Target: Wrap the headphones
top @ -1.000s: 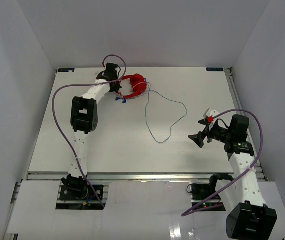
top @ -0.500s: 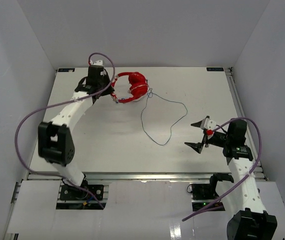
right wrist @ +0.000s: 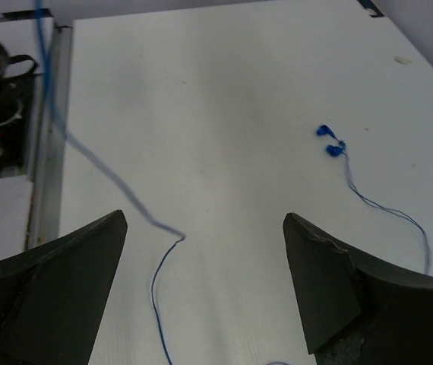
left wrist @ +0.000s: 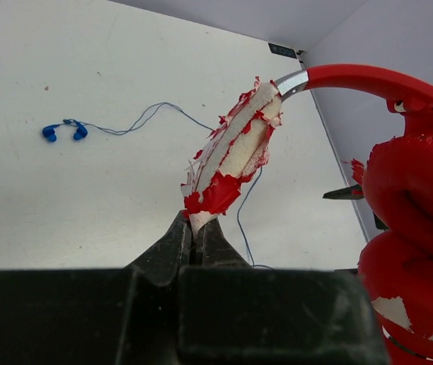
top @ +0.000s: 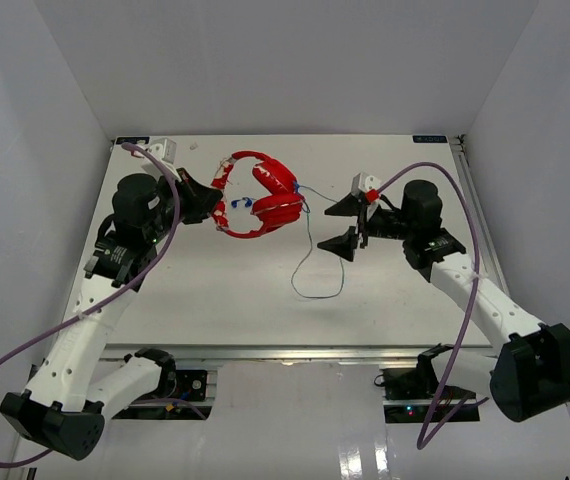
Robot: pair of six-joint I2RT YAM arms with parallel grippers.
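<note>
Closely seen from the wrist, the left pincer clamps the headphones' headband; overhead, the right pincer gapes wide.

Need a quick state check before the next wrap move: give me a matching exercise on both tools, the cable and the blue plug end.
1 left tool
2 right tool
3 cable
4 blue plug end

A lying on the table
B open, holding nothing
C shut on the headband
D trailing from the headphones down to the table

Pairs: 1-C, 2-B, 3-D, 4-A
</note>
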